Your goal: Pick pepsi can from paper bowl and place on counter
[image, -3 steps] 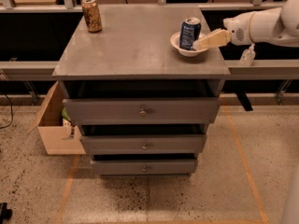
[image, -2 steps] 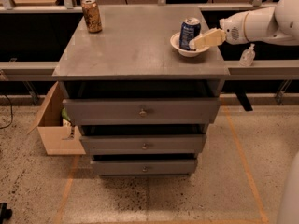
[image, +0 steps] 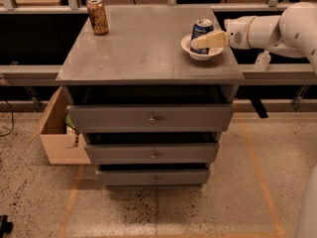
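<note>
The pepsi can (image: 201,28), dark blue with a silver top, stands upright in the white paper bowl (image: 197,54) near the right edge of the grey counter (image: 143,43). My gripper (image: 204,41) comes in from the right on a white arm (image: 277,29). It sits at the can's lower half, just above the bowl's rim, and its tan tip crosses the front of the can. The can's lower part is hidden behind it.
A brown-gold mottled can (image: 97,16) stands at the counter's back left corner. The cabinet has three drawers with small knobs (image: 151,119). An open cardboard box (image: 59,133) sits on the floor to the left. A rail runs behind the counter.
My gripper has moved left from beside the bowl's right rim to the can, now overlapping its front. The can and bowl have not moved.
</note>
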`<state>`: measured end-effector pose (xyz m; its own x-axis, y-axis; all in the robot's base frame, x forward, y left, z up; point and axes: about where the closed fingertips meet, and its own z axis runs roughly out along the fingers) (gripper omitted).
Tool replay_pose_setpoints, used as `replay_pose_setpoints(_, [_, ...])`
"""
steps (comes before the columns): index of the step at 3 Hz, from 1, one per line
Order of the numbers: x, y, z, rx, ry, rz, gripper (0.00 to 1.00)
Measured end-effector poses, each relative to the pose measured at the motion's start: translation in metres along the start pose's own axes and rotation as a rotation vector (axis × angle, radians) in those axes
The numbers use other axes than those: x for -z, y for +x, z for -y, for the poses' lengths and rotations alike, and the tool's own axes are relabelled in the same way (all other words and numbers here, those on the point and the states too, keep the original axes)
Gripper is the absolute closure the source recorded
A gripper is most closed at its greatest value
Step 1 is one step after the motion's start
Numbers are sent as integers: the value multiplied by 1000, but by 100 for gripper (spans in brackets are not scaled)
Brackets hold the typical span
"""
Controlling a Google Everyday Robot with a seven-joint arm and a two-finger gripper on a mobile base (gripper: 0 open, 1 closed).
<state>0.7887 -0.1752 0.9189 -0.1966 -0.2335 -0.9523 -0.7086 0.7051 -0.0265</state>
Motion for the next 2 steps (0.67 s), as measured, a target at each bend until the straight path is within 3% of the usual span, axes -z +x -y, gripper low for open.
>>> replay_pose_setpoints(1, [-21, -1, 1, 14, -21, 31, 0])
replay_pose_setpoints(2, [-42, 3, 1, 55, -45, 29, 6])
